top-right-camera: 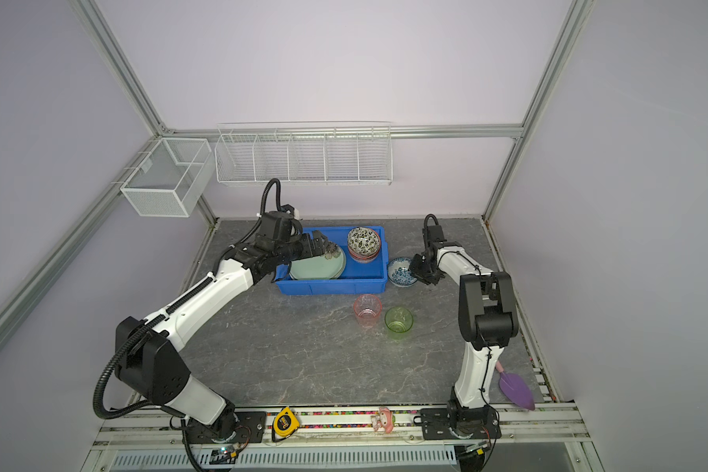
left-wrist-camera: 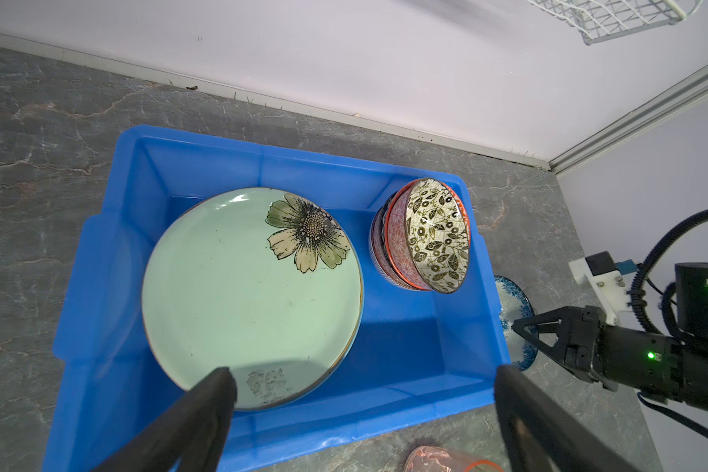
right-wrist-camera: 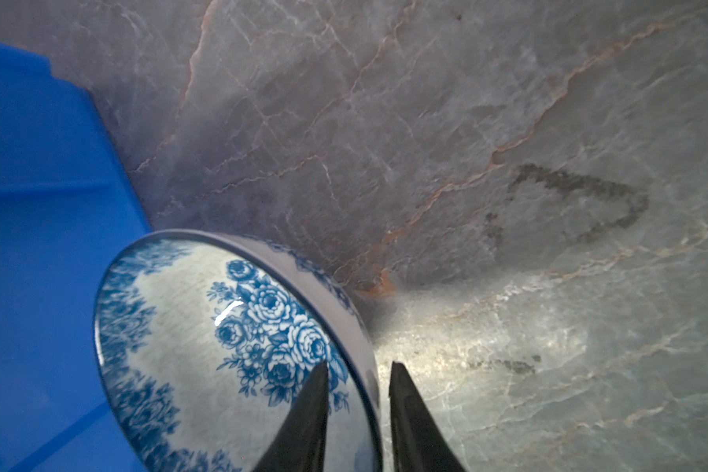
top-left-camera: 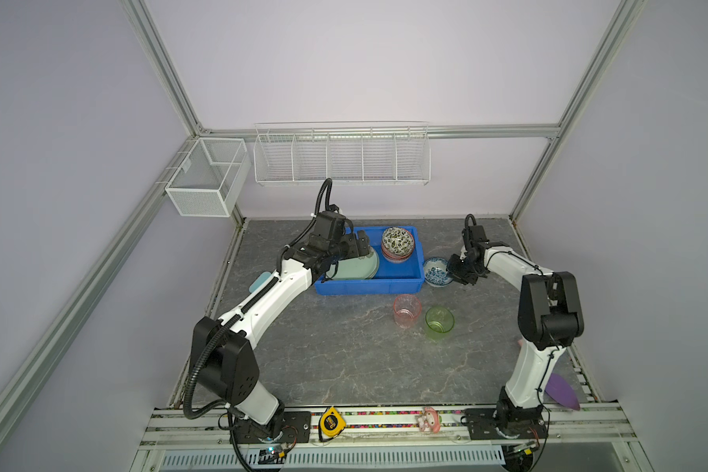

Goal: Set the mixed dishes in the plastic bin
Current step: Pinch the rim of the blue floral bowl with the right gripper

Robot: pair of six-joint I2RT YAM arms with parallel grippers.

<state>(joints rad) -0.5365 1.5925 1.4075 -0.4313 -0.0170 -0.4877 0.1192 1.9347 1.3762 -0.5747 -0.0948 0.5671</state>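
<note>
Closing narrow jaws around the blue bowl's rim, the right gripper works at the bin's 3 o'clock, the bowl just beside its wall. The left gripper hangs wide open over the green plate inside the bin, with stacked bowls at the plate's 2 o'clock.

Left claw spread wide, arm outstretched; right claw pinched narrow, elbow bent.

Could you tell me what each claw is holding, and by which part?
The right claw holds nothing yet, still closing around the blue floral bowl's rim; the left claw is open and empty.
</note>
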